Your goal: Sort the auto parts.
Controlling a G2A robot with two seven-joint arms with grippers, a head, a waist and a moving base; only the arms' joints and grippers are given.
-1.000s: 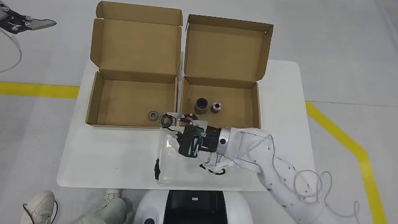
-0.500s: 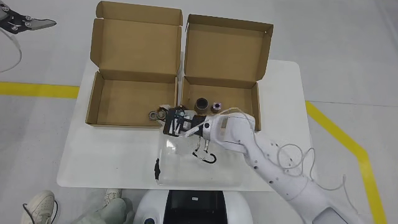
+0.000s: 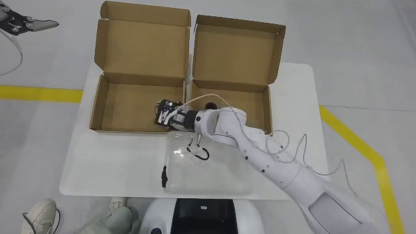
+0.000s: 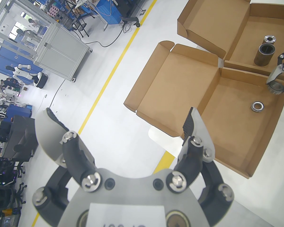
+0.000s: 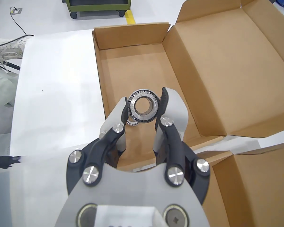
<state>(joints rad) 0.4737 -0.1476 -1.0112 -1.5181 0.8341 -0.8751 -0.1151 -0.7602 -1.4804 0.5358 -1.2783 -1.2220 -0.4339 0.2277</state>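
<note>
The right claw (image 5: 144, 100) is clamped on a ring bearing (image 5: 143, 106), holding it above the near end of the left-hand cardboard box (image 3: 117, 107). A second bearing (image 5: 132, 122) lies flat on that box's floor just beneath it. In the right-hand box (image 3: 250, 104) stand a dark sleeve (image 4: 264, 55) and a small metal cylinder (image 4: 269, 40). The left claw (image 4: 120, 116) hangs spread wide with nothing in it, out over the floor, well apart from the tabletop (image 3: 110, 162).
</note>
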